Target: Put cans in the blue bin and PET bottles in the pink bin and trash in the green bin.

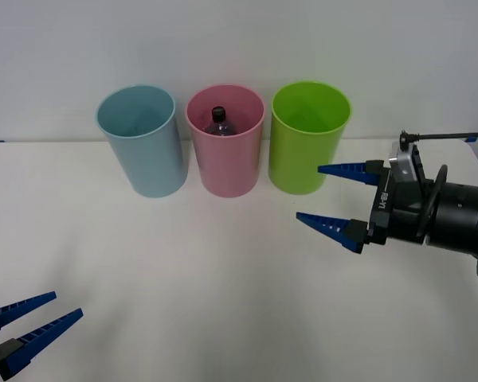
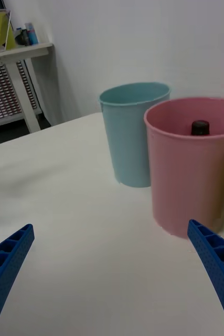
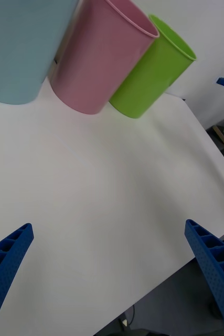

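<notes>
Three tall bins stand in a row at the back of the white table (image 1: 183,270): the blue bin (image 1: 141,142) on the left, the pink bin (image 1: 225,142) in the middle, the green bin (image 1: 308,137) on the right. A PET bottle (image 1: 219,122) with a black cap stands inside the pink bin; its cap (image 2: 199,127) peeks over the rim. My right gripper (image 1: 319,193) hovers open and holds nothing, in front of the green bin. Open and holding nothing too, my left gripper (image 1: 49,309) hovers at the table's near left corner.
A shelf unit (image 2: 9,84) with small items stands beyond the table's left side. The table's near edge (image 3: 159,283) runs just past my left gripper. A cable (image 1: 450,136) stretches above the right arm.
</notes>
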